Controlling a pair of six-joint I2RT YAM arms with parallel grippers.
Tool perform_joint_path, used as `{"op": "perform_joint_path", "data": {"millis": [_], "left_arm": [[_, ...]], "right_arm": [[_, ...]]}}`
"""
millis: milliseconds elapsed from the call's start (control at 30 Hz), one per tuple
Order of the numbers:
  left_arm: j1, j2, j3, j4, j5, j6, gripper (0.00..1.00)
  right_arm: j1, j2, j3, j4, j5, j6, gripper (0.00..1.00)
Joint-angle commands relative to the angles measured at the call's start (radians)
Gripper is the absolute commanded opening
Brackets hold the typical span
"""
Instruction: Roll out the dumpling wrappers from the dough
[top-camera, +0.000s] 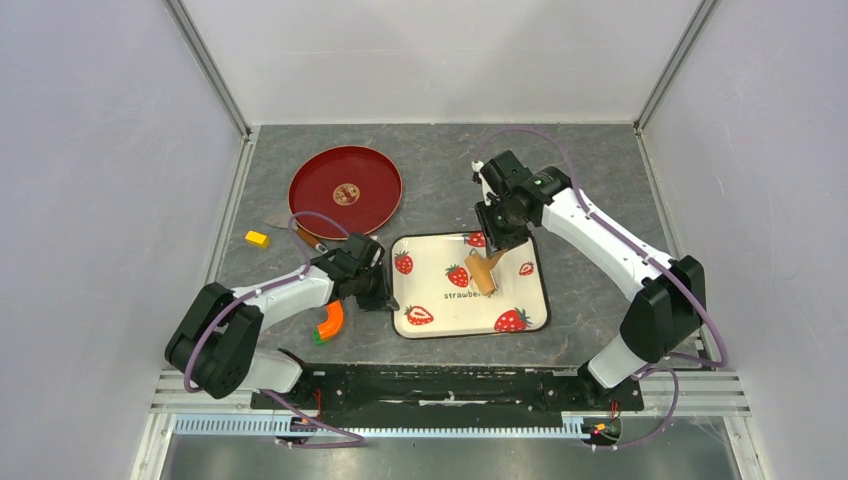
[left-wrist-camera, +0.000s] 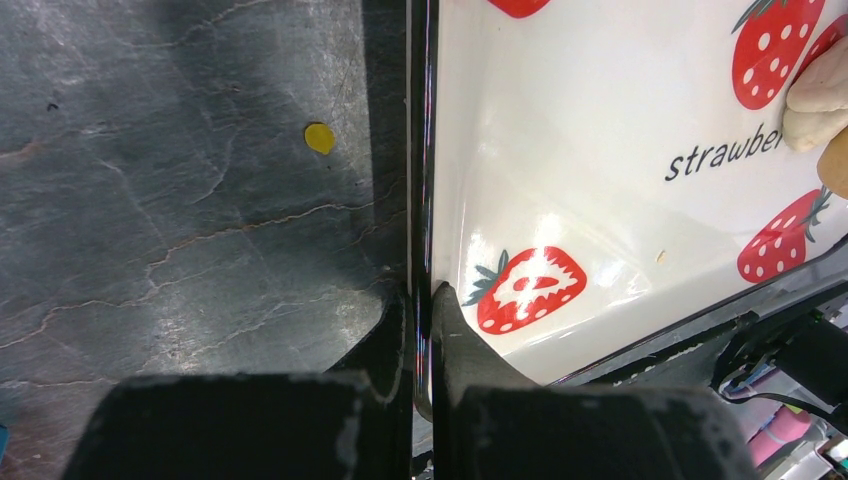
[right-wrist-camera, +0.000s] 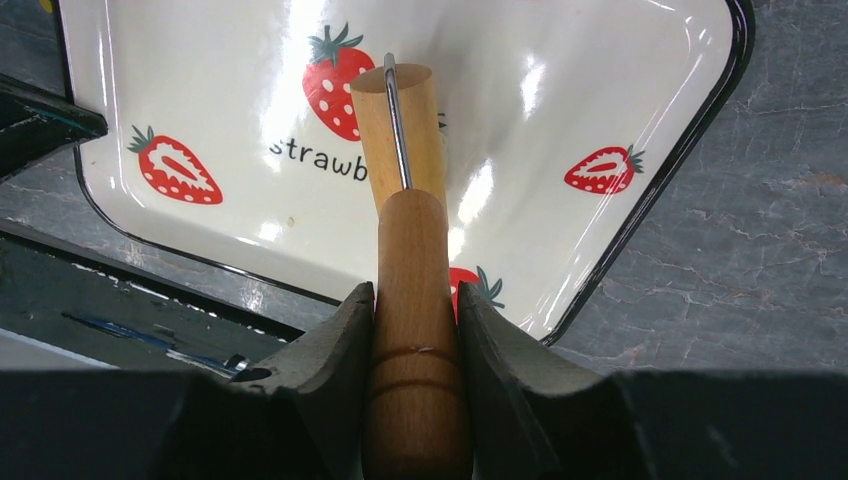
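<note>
The white strawberry tray (top-camera: 520, 300) lies in the middle of the table. My left gripper (top-camera: 385, 293) is shut on the tray's black left rim (left-wrist-camera: 424, 150), its fingers one on each side of the rim (left-wrist-camera: 422, 295). My right gripper (top-camera: 497, 250) is shut on the handle of the tan wooden roller (top-camera: 483, 271), whose head rests tilted in the tray (right-wrist-camera: 400, 120). A pale cream lump of dough (left-wrist-camera: 815, 100) shows beside the roller's head at the right edge of the left wrist view. It is hidden under the roller in the right wrist view. No round wrapper shows.
A red round plate (top-camera: 320, 175) with a small round thing at its centre lies at the back left. A yellow block (top-camera: 257, 238) and an orange tool (top-camera: 328, 322) lie left of the tray. A yellow speck (left-wrist-camera: 319, 137) sits on the dark table.
</note>
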Motion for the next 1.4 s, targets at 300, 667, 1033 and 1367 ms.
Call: {"op": "perform_joint_path", "data": {"millis": [300, 667, 1033, 1367], "left_arm": [[-0.007, 0.066, -0.013, -0.010, -0.066, 0.054, 0.02], [-0.007, 0.073, -0.012, -0.008, -0.065, 0.058, 0.02], [-0.007, 0.081, -0.010, -0.007, -0.063, 0.059, 0.02], [-0.007, 0.081, -0.010, -0.007, -0.063, 0.060, 0.02]], "right_arm": [[0.037, 0.056, -0.124, -0.047, 0.107, -0.019, 0.00], [0.044, 0.072, -0.153, -0.049, 0.125, -0.022, 0.00], [0.045, 0.090, -0.216, -0.014, 0.140, -0.026, 0.00], [0.044, 0.112, -0.211, 0.017, 0.118, -0.031, 0.00]]}}
